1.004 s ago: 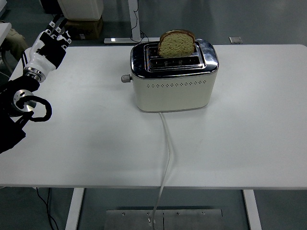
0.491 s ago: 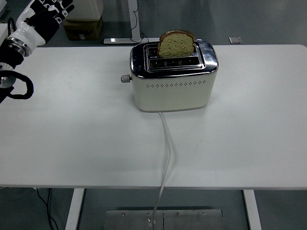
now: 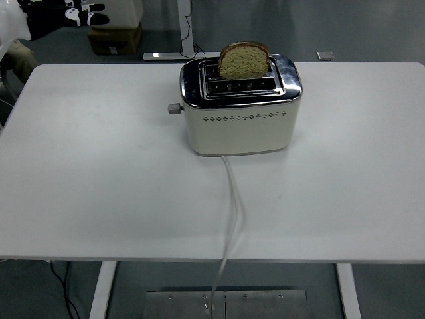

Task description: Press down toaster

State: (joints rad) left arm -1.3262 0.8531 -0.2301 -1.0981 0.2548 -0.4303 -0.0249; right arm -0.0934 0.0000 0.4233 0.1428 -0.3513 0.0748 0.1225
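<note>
A cream toaster [image 3: 239, 125] with a chrome top stands on the white table [image 3: 99, 173], at the back centre. A slice of brown bread [image 3: 244, 61] sticks up high out of its rear slot. The lever knob [image 3: 174, 108] juts from the toaster's left end, near the top of its travel. My left hand [image 3: 74, 10] is at the picture's top left corner, beyond the table's far edge and far from the toaster. Its fingers are stretched out and hold nothing. My right arm is out of view.
The toaster's white cord [image 3: 231, 212] runs from its front over the table's near edge. A cardboard box [image 3: 116, 36] stands on the floor behind the table, just below my left hand.
My left arm has swung up and away from the table's left side to the top left corner. The toaster, the knob and the bread have not moved.
</note>
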